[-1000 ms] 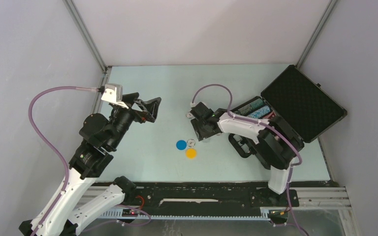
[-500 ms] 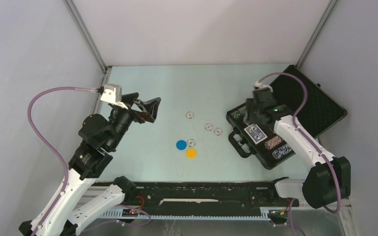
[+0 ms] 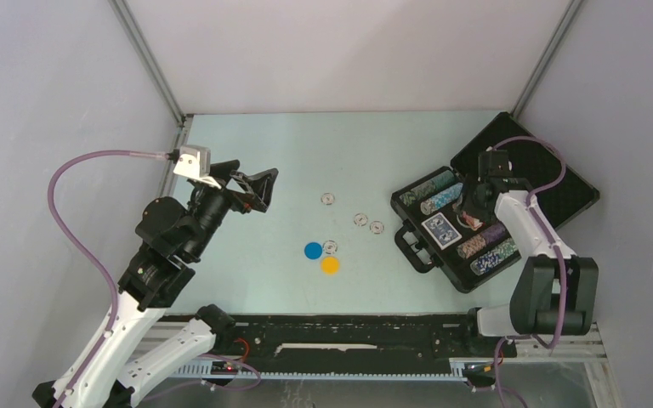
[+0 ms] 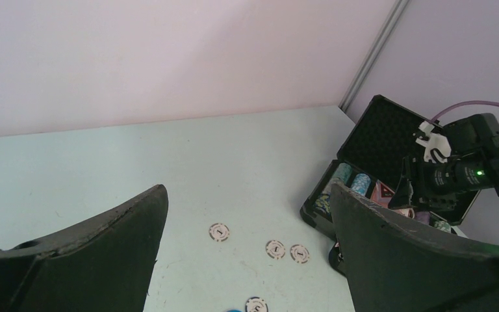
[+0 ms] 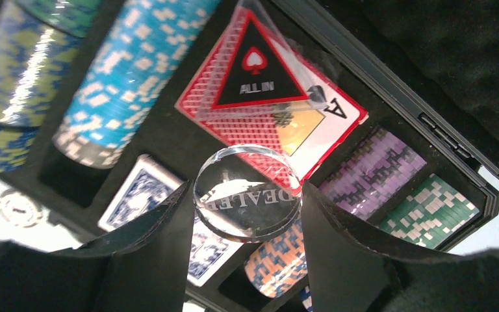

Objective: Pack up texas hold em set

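Between the half-spread fingers of the right gripper [image 5: 247, 198] sits a clear disc [image 5: 247, 209] marked "DEALER", pinched by its edges. Just beyond it, a red triangular marker [image 5: 258, 65] reads "ALL IN", lying in the open black case [image 3: 531, 170] beside the chip rows [image 5: 130, 71]. That arm bends over the case at the right of the table [image 3: 306, 144]. The left gripper [image 3: 251, 180] hangs wide open and empty, well apart.

Right side: open black case [image 3: 531, 166], chip rows [image 3: 431, 190], blue-backed deck [image 3: 440, 229]; my right gripper [image 3: 474, 204] above them. Centre: blue disc [image 3: 313, 251], yellow disc [image 3: 330, 265], four small pale chips [image 3: 327, 199]. Left: my left gripper [image 3: 253, 189], jaws spread.
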Controlling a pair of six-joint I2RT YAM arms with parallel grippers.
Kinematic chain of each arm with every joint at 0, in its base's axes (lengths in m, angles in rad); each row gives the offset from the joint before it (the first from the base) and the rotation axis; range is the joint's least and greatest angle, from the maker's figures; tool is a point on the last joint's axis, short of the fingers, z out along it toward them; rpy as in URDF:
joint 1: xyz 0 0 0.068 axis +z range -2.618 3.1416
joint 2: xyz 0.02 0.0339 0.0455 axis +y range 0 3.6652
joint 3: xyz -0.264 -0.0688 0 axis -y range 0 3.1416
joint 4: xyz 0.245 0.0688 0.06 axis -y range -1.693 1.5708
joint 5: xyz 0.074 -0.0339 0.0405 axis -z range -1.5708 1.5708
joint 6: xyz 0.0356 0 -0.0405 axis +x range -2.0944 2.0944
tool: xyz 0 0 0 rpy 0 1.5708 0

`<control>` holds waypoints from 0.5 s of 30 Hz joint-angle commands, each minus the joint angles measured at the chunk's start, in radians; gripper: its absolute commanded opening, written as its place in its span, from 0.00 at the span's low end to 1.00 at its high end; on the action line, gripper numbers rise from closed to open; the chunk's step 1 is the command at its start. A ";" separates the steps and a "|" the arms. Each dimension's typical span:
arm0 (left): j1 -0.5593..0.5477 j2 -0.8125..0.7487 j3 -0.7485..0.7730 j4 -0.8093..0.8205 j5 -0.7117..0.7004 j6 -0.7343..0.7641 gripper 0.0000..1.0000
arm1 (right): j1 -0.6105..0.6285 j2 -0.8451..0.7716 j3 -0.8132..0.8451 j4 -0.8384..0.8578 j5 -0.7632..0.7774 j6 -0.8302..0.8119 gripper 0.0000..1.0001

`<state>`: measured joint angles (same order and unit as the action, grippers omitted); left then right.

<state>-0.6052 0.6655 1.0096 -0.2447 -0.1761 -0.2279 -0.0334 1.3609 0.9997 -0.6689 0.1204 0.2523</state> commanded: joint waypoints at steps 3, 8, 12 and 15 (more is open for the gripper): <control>-0.007 0.001 -0.025 0.042 0.008 -0.004 1.00 | -0.025 0.050 0.039 0.005 0.022 -0.019 0.48; -0.011 0.002 -0.025 0.042 0.010 -0.004 1.00 | -0.029 0.065 0.039 0.009 0.028 -0.018 0.49; -0.011 0.000 -0.026 0.042 0.007 -0.002 1.00 | -0.033 0.088 0.038 0.017 0.038 -0.016 0.51; -0.011 0.004 -0.026 0.042 0.003 0.002 1.00 | -0.041 0.095 0.039 0.029 0.035 -0.019 0.53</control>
<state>-0.6094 0.6655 1.0096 -0.2443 -0.1764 -0.2279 -0.0620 1.4460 1.0027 -0.6685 0.1341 0.2485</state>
